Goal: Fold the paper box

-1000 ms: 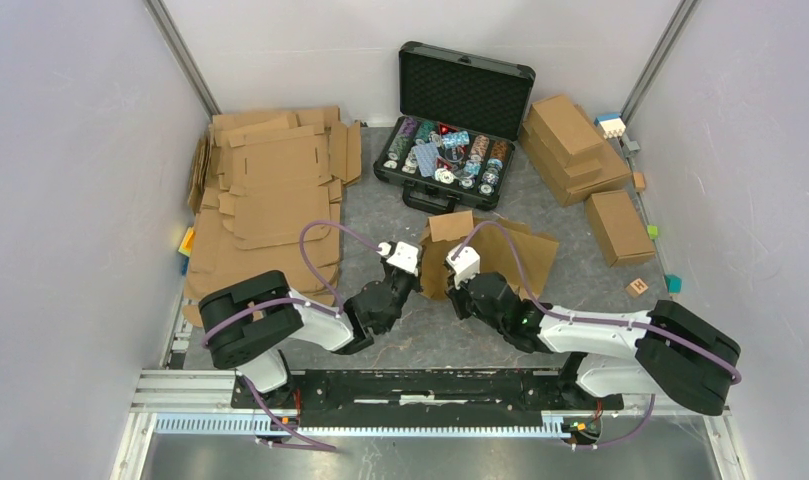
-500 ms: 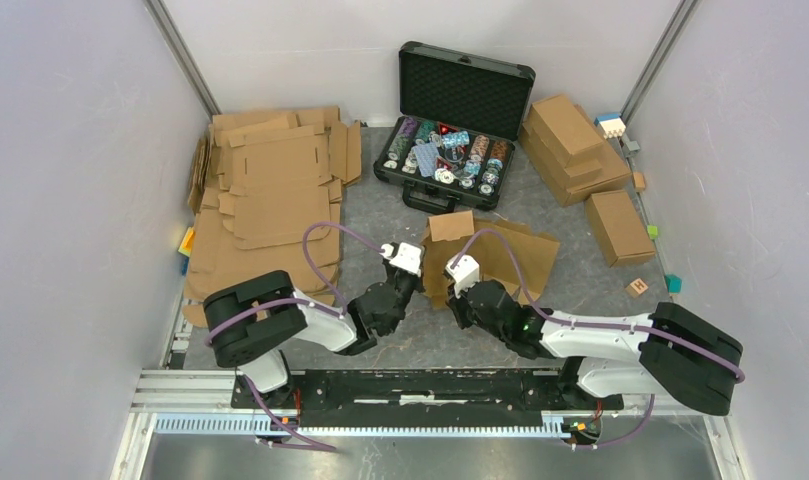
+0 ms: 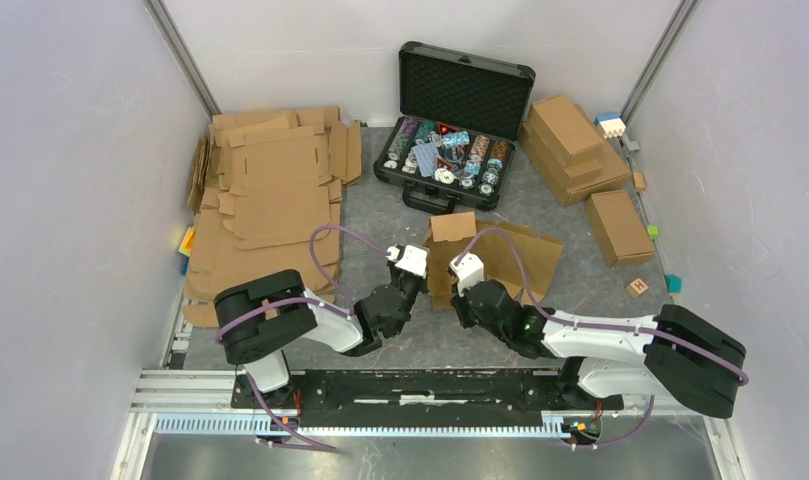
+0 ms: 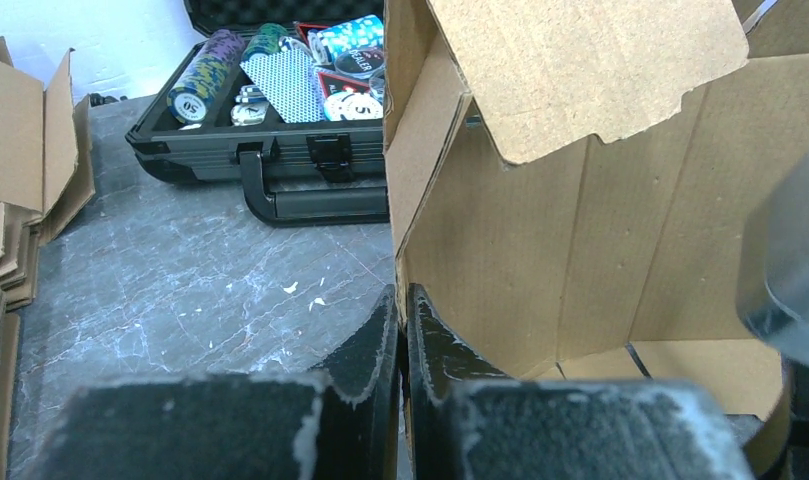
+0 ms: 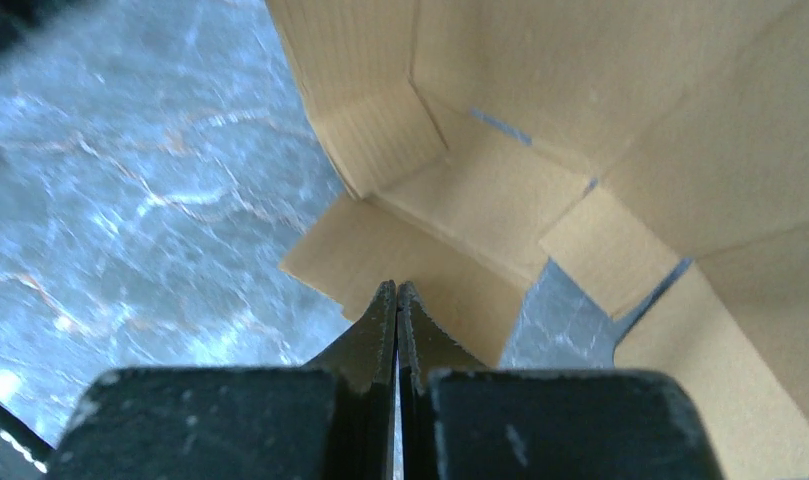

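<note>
Paper box [image 3: 502, 255]: part-folded, walls raised, middle of table [image 3: 375, 205], toward its near edge.
Left gripper [image 4: 401, 312] pinched narrow on the box's side-wall edge; right gripper [image 5: 396, 300] fully closed, empty, tips above a low flap.

Left arm [image 3: 335, 322] and right arm [image 3: 590, 335] lie low, reaching toward each other. Left jaws pinch the box [image 4: 580, 250] edge; right jaws pressed shut, empty.
</note>
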`<state>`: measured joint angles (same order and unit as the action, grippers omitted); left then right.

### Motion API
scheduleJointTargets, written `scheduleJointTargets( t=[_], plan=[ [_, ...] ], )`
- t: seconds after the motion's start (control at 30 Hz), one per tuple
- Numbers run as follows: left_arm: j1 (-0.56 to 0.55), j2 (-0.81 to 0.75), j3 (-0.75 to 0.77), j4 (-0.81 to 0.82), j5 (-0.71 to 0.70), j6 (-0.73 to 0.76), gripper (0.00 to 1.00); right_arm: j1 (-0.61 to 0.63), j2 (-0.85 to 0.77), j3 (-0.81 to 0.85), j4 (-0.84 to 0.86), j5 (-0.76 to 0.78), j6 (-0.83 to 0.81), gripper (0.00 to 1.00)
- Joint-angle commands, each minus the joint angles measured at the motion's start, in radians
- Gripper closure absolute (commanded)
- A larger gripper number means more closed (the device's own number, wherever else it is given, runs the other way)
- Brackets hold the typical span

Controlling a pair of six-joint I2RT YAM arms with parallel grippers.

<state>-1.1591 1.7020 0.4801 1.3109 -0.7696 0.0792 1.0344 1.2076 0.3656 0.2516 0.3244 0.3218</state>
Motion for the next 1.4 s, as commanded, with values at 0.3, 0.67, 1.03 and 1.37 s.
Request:
scheduleJointTargets(
  t=[0.3, 0.67, 1.03, 1.37],
  plan=[
    [-0.010, -0.050, 0.097, -0.328, 0.038, -0.178, 0.84, 0.008, -0.047, -0.065, 0.020, 0.031, 0.043, 1.00],
    [-0.008, -0.095, 0.133, -0.606, 0.061, -0.324, 0.74, 0.006, -0.030, -0.078, 0.041, 0.054, 0.049, 1.00],
    [0.005, -0.065, 0.166, -0.652, 0.069, -0.326, 0.98, 0.007, -0.044, -0.077, 0.037, 0.049, 0.041, 1.00],
    [0.009, -0.057, 0.128, -0.534, 0.027, -0.267, 0.98, 0.007, -0.193, 0.051, -0.188, 0.066, 0.009, 0.71]
  ],
)
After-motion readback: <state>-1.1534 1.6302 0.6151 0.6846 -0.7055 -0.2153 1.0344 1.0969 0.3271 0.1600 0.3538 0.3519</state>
